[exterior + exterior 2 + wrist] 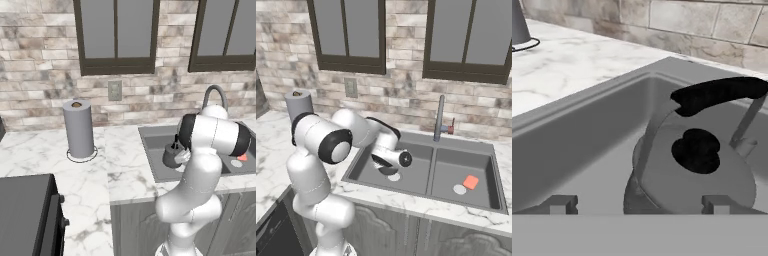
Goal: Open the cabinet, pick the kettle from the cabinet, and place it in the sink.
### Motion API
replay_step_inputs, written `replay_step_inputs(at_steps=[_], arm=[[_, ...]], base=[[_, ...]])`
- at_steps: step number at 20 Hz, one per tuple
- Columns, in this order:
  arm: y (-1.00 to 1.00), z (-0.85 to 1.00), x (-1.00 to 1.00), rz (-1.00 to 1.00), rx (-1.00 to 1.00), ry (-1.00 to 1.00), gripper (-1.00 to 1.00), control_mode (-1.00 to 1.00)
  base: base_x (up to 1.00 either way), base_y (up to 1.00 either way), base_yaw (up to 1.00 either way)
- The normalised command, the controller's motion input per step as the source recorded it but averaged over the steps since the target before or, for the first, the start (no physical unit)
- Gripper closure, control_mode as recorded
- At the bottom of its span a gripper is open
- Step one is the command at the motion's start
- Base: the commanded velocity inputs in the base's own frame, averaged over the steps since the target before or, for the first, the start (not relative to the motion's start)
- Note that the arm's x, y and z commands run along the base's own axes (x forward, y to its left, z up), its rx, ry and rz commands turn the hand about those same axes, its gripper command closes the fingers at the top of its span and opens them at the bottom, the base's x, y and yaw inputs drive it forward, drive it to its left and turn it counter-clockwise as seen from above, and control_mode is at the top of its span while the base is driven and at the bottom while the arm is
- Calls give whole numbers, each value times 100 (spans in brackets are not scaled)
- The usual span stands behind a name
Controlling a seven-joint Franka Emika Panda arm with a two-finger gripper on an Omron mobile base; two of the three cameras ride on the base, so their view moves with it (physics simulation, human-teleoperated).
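Kettle (697, 165) sits on the floor of the sink's (150, 137) left basin, lid knob up, handle arched over its top. In the hand view it lies at about 1 o'clock from the gripper (639, 204), just ahead of the tips; the handle's long axis runs roughly from 9 to 3 o'clock across that view. The jaws stand wide, one tip on each side low in the view, and neither seems to touch the kettle, so it looks released. In the left base view the kettle (173, 154) shows just at 9 o'clock of the arm's wrist, inside the basin. My judgement: the placing is done, and what remains is to lift the gripper straight out, away from the handle, without nudging the kettle.
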Motion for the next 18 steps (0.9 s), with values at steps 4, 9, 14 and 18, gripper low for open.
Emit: replay_step_inputs(at_steps=[4, 9, 14, 18], arm=[[0, -6, -22, -1, -4, 0, -100, -100], [-8, 12, -30, -2, -3, 0, -100, -100], [-19, 35, -38, -7, -6, 0, -100, -100], [-10, 44, -40, -15, -11, 0, -100, -100]], base=[[0, 0, 0], [0, 0, 0], [0, 0, 0], [0, 0, 0]])
